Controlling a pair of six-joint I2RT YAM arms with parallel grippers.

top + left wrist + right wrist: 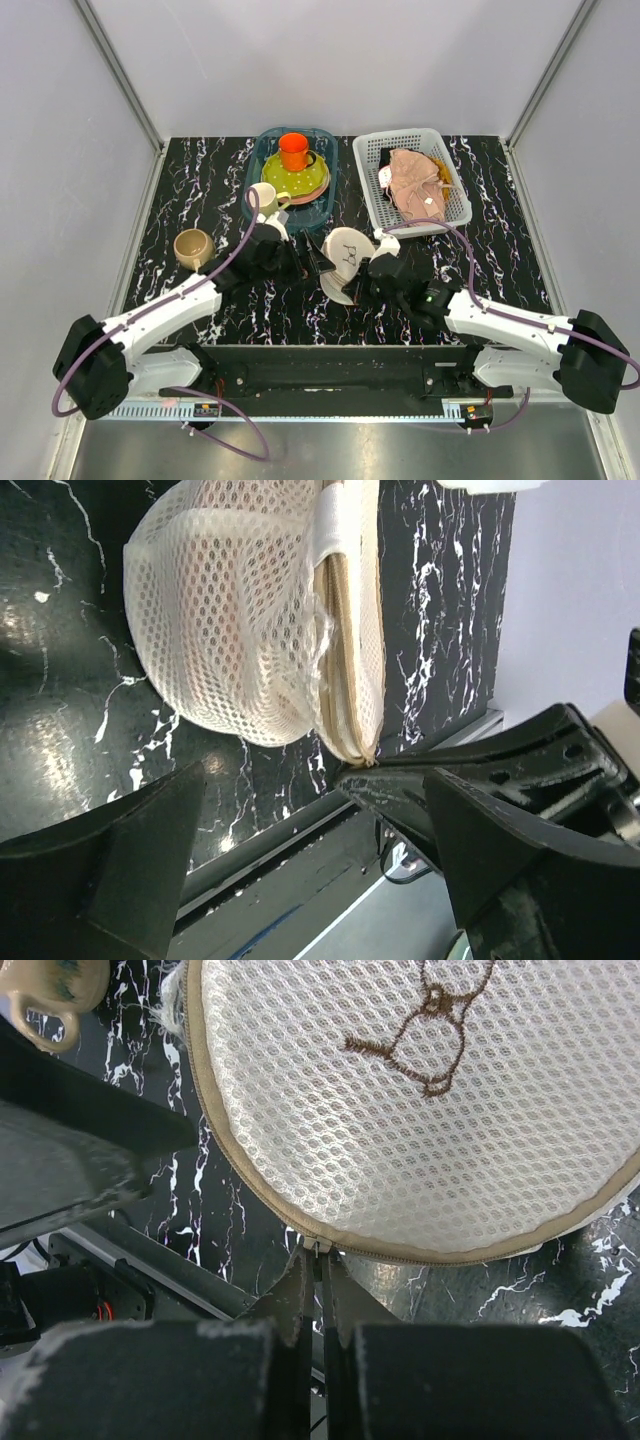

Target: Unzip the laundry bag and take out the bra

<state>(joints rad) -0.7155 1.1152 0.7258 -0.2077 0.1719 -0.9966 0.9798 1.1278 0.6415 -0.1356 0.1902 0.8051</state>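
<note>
Unzipping stage: the laundry bag [347, 260] sits just before the basket [405, 133], zip seemingly shut; right gripper [320, 1270] pinches its zip pull [317, 1248]; left gripper [318, 776] gapes empty, near-left of the basket; next, the pull needs dragging round the seam.

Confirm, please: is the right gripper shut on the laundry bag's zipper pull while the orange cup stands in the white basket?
Not quite. The top external view shows the orange cup in the blue tub, not the white basket. The right gripper is indeed shut on the laundry bag's zipper pull.
</note>
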